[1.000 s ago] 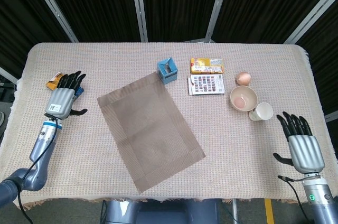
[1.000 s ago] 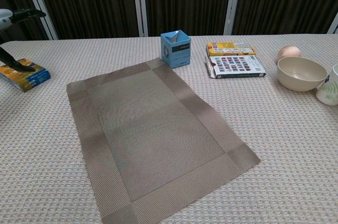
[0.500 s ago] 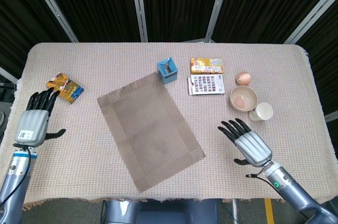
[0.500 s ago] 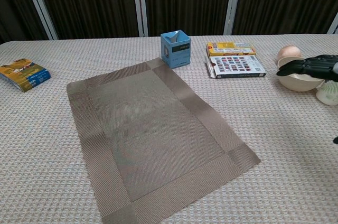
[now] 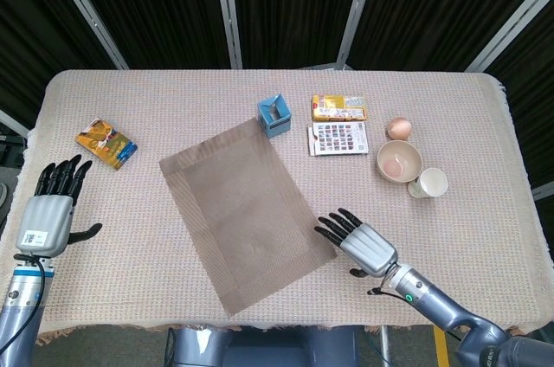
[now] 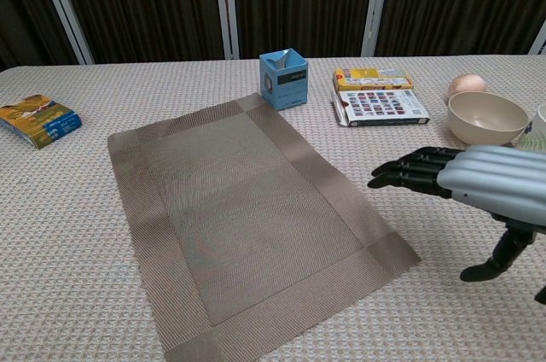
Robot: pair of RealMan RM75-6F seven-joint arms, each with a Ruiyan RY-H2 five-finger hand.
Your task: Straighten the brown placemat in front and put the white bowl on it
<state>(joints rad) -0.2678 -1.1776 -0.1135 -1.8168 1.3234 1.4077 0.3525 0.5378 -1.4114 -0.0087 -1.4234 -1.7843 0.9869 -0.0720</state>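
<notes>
The brown placemat (image 5: 244,211) (image 6: 247,208) lies askew in the middle of the table, turned so that its near right corner points toward my right hand. The white bowl (image 5: 399,160) (image 6: 486,118) stands empty at the right, apart from the mat. My right hand (image 5: 362,242) (image 6: 478,181) hovers open and flat, fingers spread, just off the mat's near right corner. My left hand (image 5: 50,209) is open at the table's left edge, far from the mat; the chest view does not show it.
A blue open box (image 5: 274,116) stands at the mat's far corner. To the right of it lie a yellow packet (image 5: 338,107) and a colour card (image 5: 338,138). An onion (image 5: 398,128) and a white cup (image 5: 430,183) flank the bowl. A colourful packet (image 5: 106,143) lies far left.
My right hand has swept left from the right edge to the mat's near right corner. My left hand has drawn back from the colourful packet toward the table's near left edge.
</notes>
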